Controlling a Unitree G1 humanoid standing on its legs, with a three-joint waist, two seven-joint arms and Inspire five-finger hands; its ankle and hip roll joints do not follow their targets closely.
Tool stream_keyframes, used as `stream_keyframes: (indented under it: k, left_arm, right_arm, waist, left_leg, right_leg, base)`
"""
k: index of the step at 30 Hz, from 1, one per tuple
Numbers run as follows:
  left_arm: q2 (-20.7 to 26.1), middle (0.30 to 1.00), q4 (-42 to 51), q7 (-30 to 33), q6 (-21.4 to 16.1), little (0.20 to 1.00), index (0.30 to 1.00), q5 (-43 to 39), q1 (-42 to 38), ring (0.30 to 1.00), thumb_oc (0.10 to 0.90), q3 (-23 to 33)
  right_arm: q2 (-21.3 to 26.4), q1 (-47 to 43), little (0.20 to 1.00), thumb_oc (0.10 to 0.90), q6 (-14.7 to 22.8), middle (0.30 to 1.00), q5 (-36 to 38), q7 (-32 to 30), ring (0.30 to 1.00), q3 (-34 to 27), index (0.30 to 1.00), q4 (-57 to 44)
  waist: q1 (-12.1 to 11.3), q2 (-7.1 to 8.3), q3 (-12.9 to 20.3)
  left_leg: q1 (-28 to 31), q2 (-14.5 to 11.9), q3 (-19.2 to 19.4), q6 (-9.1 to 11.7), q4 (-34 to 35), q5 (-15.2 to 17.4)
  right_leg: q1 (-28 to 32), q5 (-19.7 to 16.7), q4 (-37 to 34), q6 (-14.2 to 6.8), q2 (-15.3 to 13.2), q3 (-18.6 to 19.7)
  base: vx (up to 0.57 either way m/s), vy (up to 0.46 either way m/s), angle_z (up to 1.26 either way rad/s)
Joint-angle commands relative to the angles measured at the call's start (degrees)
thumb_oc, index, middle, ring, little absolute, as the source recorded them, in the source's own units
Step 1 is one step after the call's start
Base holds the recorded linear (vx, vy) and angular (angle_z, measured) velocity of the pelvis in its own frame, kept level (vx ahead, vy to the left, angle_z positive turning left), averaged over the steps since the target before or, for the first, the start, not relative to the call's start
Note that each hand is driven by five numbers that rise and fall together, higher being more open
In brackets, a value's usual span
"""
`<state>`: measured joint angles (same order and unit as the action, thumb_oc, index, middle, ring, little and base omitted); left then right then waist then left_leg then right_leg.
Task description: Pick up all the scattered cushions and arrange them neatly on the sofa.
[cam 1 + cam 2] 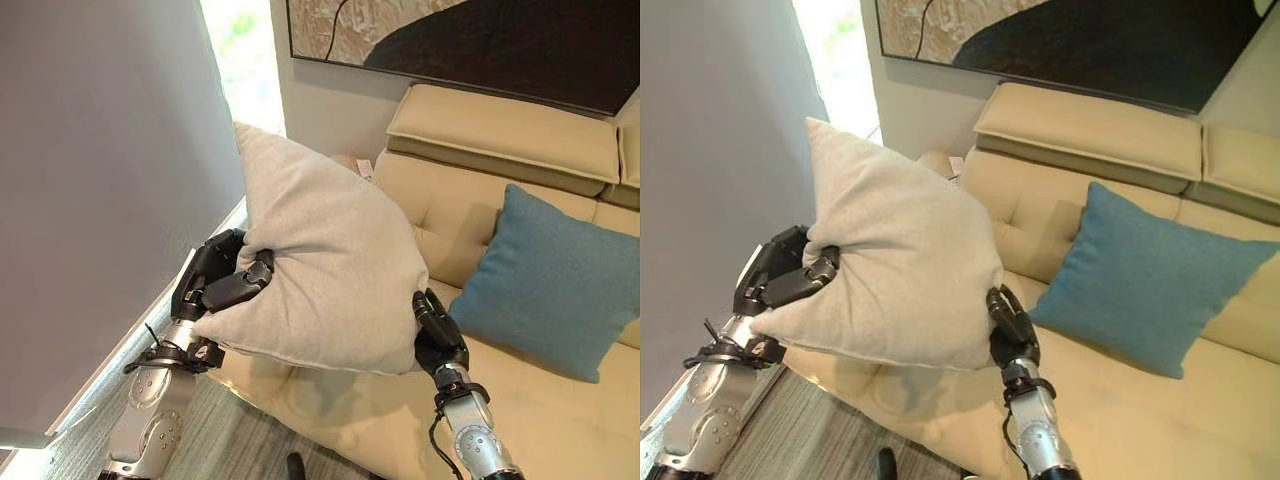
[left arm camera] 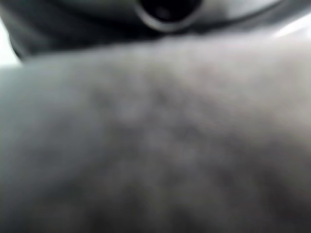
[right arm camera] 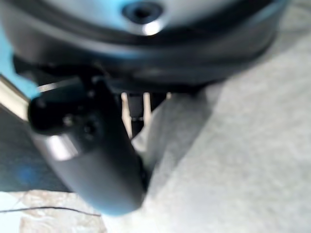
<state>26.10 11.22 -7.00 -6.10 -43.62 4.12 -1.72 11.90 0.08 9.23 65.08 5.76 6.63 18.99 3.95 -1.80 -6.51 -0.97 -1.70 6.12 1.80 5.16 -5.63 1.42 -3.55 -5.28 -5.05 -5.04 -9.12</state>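
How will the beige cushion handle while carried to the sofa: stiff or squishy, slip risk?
Probably soft: the beige cushion dents where the left hand curls into its edge. Likely light for its bulk, since both hands hold it clear of the sofa. The right hand touches only a lower corner, so it may sag or twist there.

We can read no text, label, brand, number or sign anywhere in these views. The grey cushion [image 1: 320, 260] held between the hands shows plain fabric, as does the blue cushion [image 1: 545, 285], and the sofa [image 1: 500, 140] bears no lettering we can make out. A small pale tag-like thing [image 1: 364, 168] sits on the sofa beyond the grey cushion's far edge, well past the fingers, but it is too small for us to tell whether anything is printed on it.
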Motion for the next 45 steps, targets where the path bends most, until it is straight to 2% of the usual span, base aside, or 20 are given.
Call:
stream_keyframes:
  k: [1,9,16,25,26,27,28,29,30,31,32,33,34,37,38,40,42,43,44,45]
  left_arm:
    - [-0.6,0.300,2.9,-1.5,-7.6,0.300,0.300,0.5,-7.5,0.300,0.400,1.6]
    - [-4.7,0.300,0.3,-0.4,-7.1,0.300,0.300,4.1,-4.6,0.300,0.400,-1.2]
    - [-7.9,0.300,-4.7,1.5,-6.1,0.300,0.300,7.7,-1.4,0.300,0.400,-5.3]
    - [-8.2,0.300,-6.1,2.7,-6.4,0.300,0.300,8.6,-1.2,0.300,0.400,-7.6]
    - [-8.4,0.300,-6.5,3.3,-6.8,0.300,0.300,8.3,-2.6,0.300,0.400,-8.2]
    - [-8.4,0.300,-6.6,3.3,-6.8,0.300,0.300,8.3,-2.7,0.300,0.400,-8.2]
    - [-8.4,0.300,-6.8,3.8,-7.4,0.300,0.300,8.5,-3.9,0.300,0.400,-8.3]
    - [-8.4,0.300,-6.8,3.8,-7.4,0.300,0.300,8.5,-4.0,0.300,0.400,-8.3]
    - [-8.5,0.300,-6.8,4.0,-7.6,0.300,0.300,8.6,-4.0,0.300,0.400,-8.3]
    - [-8.8,0.300,-6.3,3.7,-7.5,0.300,0.300,8.5,-2.7,0.300,0.400,-8.1]
    - [-9.0,0.300,-6.2,3.7,-7.6,0.300,0.300,8.4,-2.1,0.300,0.400,-7.9]
    - [-9.1,0.300,-6.2,3.7,-7.6,0.300,0.300,8.4,-2.1,0.300,0.400,-7.9]
    - [-9.8,0.300,-5.9,3.6,-7.6,0.300,0.300,7.6,-1.1,0.300,0.400,-8.0]
    - [-10.0,0.300,-6.0,3.7,-7.5,0.300,0.300,7.6,-0.9,0.300,0.400,-8.2]
    - [-9.7,0.300,-5.7,3.9,-7.6,0.300,0.300,7.6,0.1,0.300,0.400,-8.1]
    - [-9.3,0.300,-5.6,3.9,-7.4,0.300,0.300,7.9,0.6,0.300,0.400,-7.9]
    - [-8.7,0.300,-5.1,3.3,-6.9,0.300,0.300,7.9,1.9,0.300,0.400,-7.2]
    - [-8.7,0.300,-5.1,3.3,-6.9,0.300,0.300,7.9,1.9,0.300,0.400,-7.2]
    - [-8.4,0.300,-5.2,3.5,-6.8,0.300,0.300,7.8,1.8,0.300,0.400,-6.9]
    - [-8.1,0.300,-5.4,4.0,-6.7,0.300,0.300,7.7,1.6,0.300,0.400,-6.8]
  right_arm:
    - [-4.2,-6.2,0.300,0.400,1.5,0.300,-3.0,5.6,0.300,2.4,0.300,-12.0]
    - [-3.0,-4.0,0.300,0.400,2.0,0.300,-9.6,1.8,0.300,-0.1,0.300,-13.5]
    - [-2.7,-1.0,0.300,0.400,3.5,0.300,-16.7,-2.5,0.300,-3.3,0.300,-19.7]
    - [-1.0,3.2,0.300,0.400,3.4,0.300,-17.2,-0.8,0.300,-3.0,0.300,-25.6]
    - [-0.3,3.2,0.300,0.400,3.6,0.300,-17.2,-0.6,0.300,-2.9,0.300,-25.9]
    - [-0.3,3.2,0.300,0.400,3.7,0.300,-17.2,-0.6,0.300,-2.9,0.300,-25.9]
    - [0.6,2.3,0.300,0.400,3.5,0.300,-17.9,-0.8,0.300,-2.4,0.300,-25.8]
    - [0.6,2.3,0.300,0.400,3.5,0.300,-17.9,-0.8,0.300,-2.4,0.300,-25.8]
    - [0.9,1.9,0.300,0.400,3.3,0.300,-17.8,-0.6,0.300,-1.9,0.300,-25.4]
    - [0.9,2.0,0.300,0.400,1.8,0.300,-16.8,0.8,0.300,-0.4,0.300,-24.6]
    - [0.9,2.2,0.300,0.400,1.4,0.300,-16.8,1.4,0.300,-0.1,0.300,-24.2]
    - [0.9,2.2,0.300,0.400,1.4,0.300,-16.8,1.4,0.300,-0.1,0.300,-24.2]
    - [1.3,3.0,0.300,0.400,0.9,0.300,-18.1,1.9,0.300,-0.9,0.300,-24.3]
    - [1.6,3.1,0.300,0.400,0.9,0.300,-18.4,2.0,0.300,-1.2,0.300,-24.0]
    - [1.3,2.6,0.300,0.400,1.2,0.300,-20.1,1.4,0.300,-2.0,0.300,-23.7]
    - [1.0,2.3,0.300,0.400,1.1,0.300,-21.0,0.9,0.300,-1.8,0.300,-23.3]
    - [0.6,1.9,0.300,0.400,0.3,0.300,-23.9,0.9,0.300,-1.6,0.300,-23.7]
    - [0.6,1.9,0.300,0.400,0.3,0.300,-23.9,0.9,0.300,-1.6,0.300,-23.7]
    - [0.6,1.7,0.300,0.400,0.4,0.300,-24.6,0.5,0.300,-1.5,0.300,-23.8]
    - [0.3,1.1,0.300,0.400,0.7,0.300,-25.9,-0.2,0.300,-1.0,0.300,-23.8]
  waist:
    - [0.1,2.74,5.4]
    - [0.6,3.27,5.5]
    - [1.7,3.63,5.5]
    - [4.2,2.74,4.8]
    - [4.3,3.30,3.0]
    - [4.3,3.29,3.0]
    - [4.4,4.03,1.6]
    - [4.5,4.09,1.7]
    - [4.4,4.11,1.4]
    - [4.5,3.60,1.6]
    - [4.5,3.39,1.7]
    - [4.4,3.29,1.7]
    - [5.1,2.17,1.7]
    - [5.3,1.83,1.6]
    - [6.0,1.60,1.5]
    - [5.6,1.85,1.6]
    - [4.9,2.71,1.2]
    - [4.9,2.73,1.2]
    - [4.1,2.97,0.5]
    - [2.6,2.37,-0.5]
  left_leg:
    - [5.3,-1.3,3.5,2.8,-0.2,9.4]
    - [5.0,-1.6,3.5,2.8,-0.2,9.2]
    - [4.5,-2.4,3.8,2.8,-0.2,8.7]
    - [4.2,-3.7,4.3,3.1,-0.2,7.1]
    - [2.0,-2.8,3.0,3.3,-4.8,7.3]
    - [1.7,-2.8,2.9,3.3,-5.4,7.6]
    - [-0.9,-0.8,-0.5,3.0,-12.7,12.0]
    - [-1.2,-0.7,-0.6,3.0,-12.7,11.9]
    - [-1.1,0.6,-1.9,2.6,-15.0,14.1]
    - [0.8,3.6,-4.5,1.5,-17.3,16.9]
    - [1.2,5.6,-6.4,1.0,-17.8,16.8]
    - [1.3,5.5,-6.3,1.0,-17.9,17.0]
    - [3.7,7.6,-8.4,-0.5,-14.9,18.4]
    - [4.4,8.2,-8.9,-1.1,-13.4,18.2]
    - [5.0,9.4,-9.4,-2.8,-9.0,16.7]
    - [5.1,9.5,-8.7,-3.1,-7.5,15.8]
    - [4.8,9.5,-6.5,-3.5,-5.6,14.1]
    - [4.8,9.6,-6.4,-3.5,-5.6,14.1]
    - [4.3,9.0,-5.2,-3.5,-5.6,13.5]
    - [3.7,7.4,-3.1,-3.6,-5.6,12.4]
  right_leg:
    - [1.8,2.6,0.3,-4.0,-2.3,-3.5]
    - [1.5,2.5,0.3,-3.9,-2.0,-3.2]
    - [0.7,2.5,0.3,-3.5,-1.3,-2.3]
    - [-0.4,3.7,0.3,-2.6,0.7,0.8]
    - [-0.7,3.2,0.3,-2.2,0.3,1.5]
    - [-0.7,3.2,0.3,-2.2,0.3,1.5]
    - [-1.8,2.2,0.3,-1.9,-0.5,2.6]
    - [-2.0,2.1,0.3,-1.9,-0.6,2.6]
    - [-2.4,1.6,0.3,-1.8,-0.7,3.3]
    - [-3.7,0.6,0.5,-1.8,0.0,5.8]
    - [-4.8,-0.1,0.8,-2.0,0.2,7.0]
    - [-4.7,-0.1,0.8,-2.0,0.3,7.1]
    - [-6.5,-1.5,1.3,-2.5,1.4,9.4]
    - [-7.6,-2.6,1.4,-3.0,1.4,10.0]
    - [-11.8,-6.0,1.6,-5.5,1.4,11.9]
    - [-12.9,-6.7,1.4,-6.5,1.5,12.4]
    - [-15.1,-8.4,2.1,-8.1,1.3,11.2]
    - [-15.1,-8.4,2.1,-8.1,1.3,11.3]
    - [-16.0,-7.3,4.0,-8.2,1.2,8.8]
    - [-15.4,-2.9,8.2,-6.1,-0.4,1.6]
  base:
    - [0.00,0.000,0.00]
    - [-0.03,-0.008,-0.01]
    - [-0.05,-0.045,-0.08]
    - [-0.09,-0.072,-0.04]
    - [-0.22,-0.068,-0.23]
    - [-0.33,-0.071,-0.34]
    - [-0.18,-0.031,-0.32]
    - [-0.23,-0.025,-0.29]
    - [-0.13,0.048,-0.51]
    - [-0.18,0.072,-0.60]
    - [-0.12,0.067,-0.77]
    - [-0.12,0.119,-1.19]
    - [-0.14,0.149,-1.19]
    - [-0.16,0.123,-0.62]
    - [-0.27,0.166,-0.37]
    - [-0.31,0.154,-0.67]
    - [-0.31,0.080,-0.84]
    - [-0.22,-0.006,-0.67]
    - [-0.29,-0.021,-0.70]
    - [-0.30,-0.023,-0.56]
